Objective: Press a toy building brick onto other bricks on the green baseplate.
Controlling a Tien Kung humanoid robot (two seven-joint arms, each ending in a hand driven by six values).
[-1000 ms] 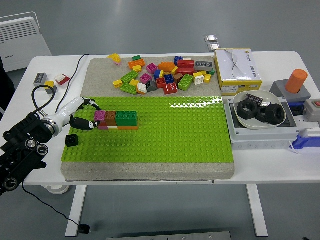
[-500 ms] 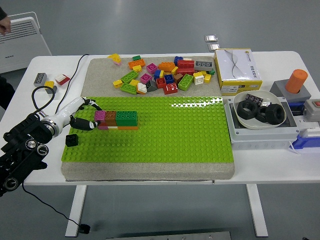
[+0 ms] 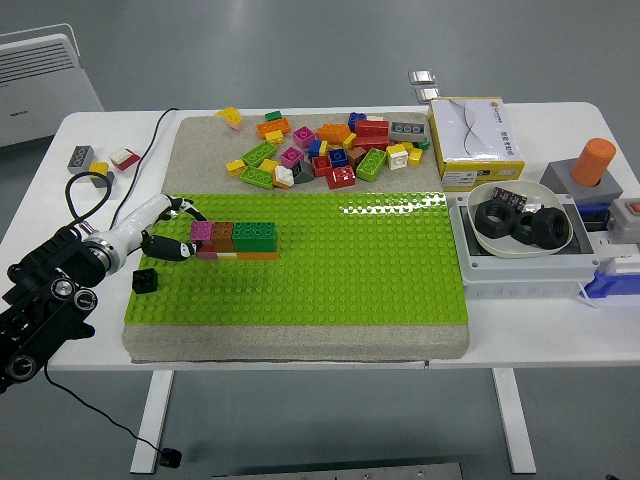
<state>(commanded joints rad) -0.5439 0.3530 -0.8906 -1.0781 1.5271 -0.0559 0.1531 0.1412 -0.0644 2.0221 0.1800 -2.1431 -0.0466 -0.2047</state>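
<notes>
Nothing has shifted: our left robot hand (image 3: 172, 228) keeps its fingers around the pink brick (image 3: 201, 232) at the stack's (image 3: 243, 239) left end on the baseplate (image 3: 330, 270). Next we press down firmly.

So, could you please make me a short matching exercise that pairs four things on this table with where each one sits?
Things:
1. magenta brick
2. black nuts
3. orange cylinder
4. loose brick pile

Places:
A. in the white bowl at the right
B. on the grey mat beyond the green baseplate
C. at the left hand, left end of the brick row
D. upright in a grey block at the far right

Pairs: 1-C, 2-A, 3-D, 4-B
</notes>
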